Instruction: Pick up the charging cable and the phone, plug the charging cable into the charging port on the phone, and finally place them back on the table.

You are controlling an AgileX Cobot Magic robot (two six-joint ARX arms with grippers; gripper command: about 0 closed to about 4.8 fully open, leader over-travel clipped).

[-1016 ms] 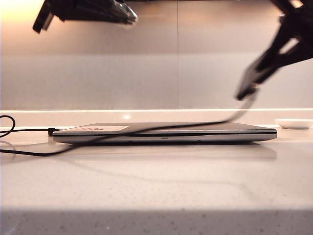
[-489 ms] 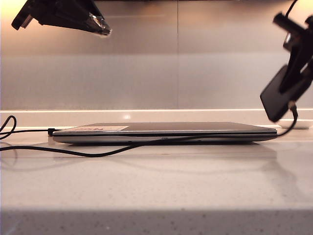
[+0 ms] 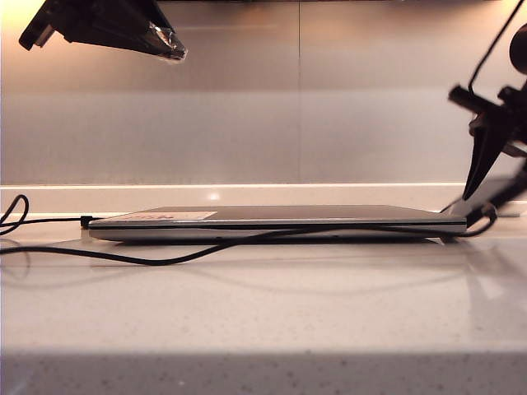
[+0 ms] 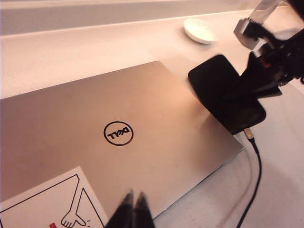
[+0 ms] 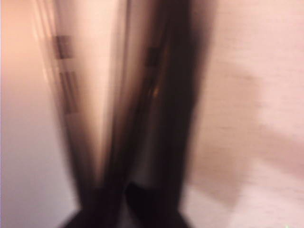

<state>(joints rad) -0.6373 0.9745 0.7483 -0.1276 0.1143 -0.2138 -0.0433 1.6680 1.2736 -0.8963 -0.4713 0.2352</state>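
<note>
Warm orange light glows upper left, the table (image 3: 263, 313) shows soft reflections, and the right wrist view is motion-smeared.

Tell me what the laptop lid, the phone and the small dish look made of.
Laptop: looks like brushed metal, matte silver-grey with a soft, even sheen. Phone: glossy black face, likely glass, though no clear reflection confirms it. Dish: smooth white, probably glazed ceramic; plastic cannot be ruled out.

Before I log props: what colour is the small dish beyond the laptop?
White; the dish shows best in the left wrist view.
</note>
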